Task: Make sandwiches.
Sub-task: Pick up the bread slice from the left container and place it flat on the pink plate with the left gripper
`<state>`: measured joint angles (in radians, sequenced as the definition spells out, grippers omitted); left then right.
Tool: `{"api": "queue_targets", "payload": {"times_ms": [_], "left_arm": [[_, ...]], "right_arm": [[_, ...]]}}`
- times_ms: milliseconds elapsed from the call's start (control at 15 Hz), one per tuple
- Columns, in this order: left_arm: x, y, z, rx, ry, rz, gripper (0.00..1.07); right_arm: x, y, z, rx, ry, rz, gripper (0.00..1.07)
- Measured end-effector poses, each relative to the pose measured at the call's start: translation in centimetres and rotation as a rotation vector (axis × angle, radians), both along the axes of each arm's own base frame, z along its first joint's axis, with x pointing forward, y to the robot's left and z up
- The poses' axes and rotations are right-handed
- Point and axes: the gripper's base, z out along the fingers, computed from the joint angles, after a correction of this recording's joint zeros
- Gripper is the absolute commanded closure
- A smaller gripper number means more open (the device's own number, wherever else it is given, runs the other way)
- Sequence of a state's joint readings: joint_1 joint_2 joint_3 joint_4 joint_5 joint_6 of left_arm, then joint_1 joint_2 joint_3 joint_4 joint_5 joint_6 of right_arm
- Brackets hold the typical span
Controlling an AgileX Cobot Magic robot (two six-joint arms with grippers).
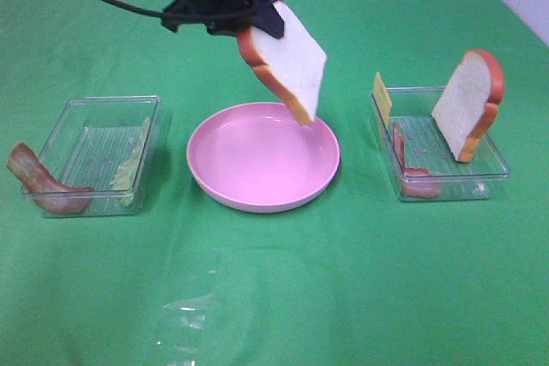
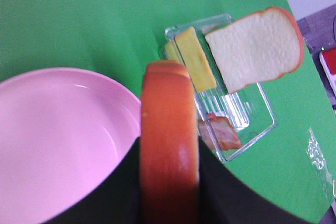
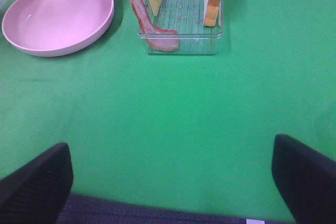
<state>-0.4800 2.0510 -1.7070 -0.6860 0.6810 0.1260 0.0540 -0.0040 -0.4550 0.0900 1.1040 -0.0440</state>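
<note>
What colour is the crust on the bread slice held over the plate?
Orange-brown, on the bread slice; clearest in the left wrist view.

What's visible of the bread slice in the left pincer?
The bread slice is a toy piece with a white face and an orange-brown crust, soft and foam-like by its look. The left pincer is shut on its crusted top edge; nothing else touches it. It hangs tilted, one corner down, over the far side of the pink plate, apparently clear of it.
</note>
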Motion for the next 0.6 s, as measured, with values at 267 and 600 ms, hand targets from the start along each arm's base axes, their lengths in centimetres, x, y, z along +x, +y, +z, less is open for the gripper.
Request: {"api": "queue_targets", "payload": {"times_ms": [267,600], "left_arm": [[-0.1,-1.8,-3.7,0.033,0.069,-0.03,0.98],[0.1,-1.4,-5.2,0.097,0.129,0.011,0.98]], "right_arm": [[0.0,0.0,0.0,0.0,0.0,0.0,0.09],[0.0,0.0,0.0,0.001,0.0,0.001,0.09]]}}
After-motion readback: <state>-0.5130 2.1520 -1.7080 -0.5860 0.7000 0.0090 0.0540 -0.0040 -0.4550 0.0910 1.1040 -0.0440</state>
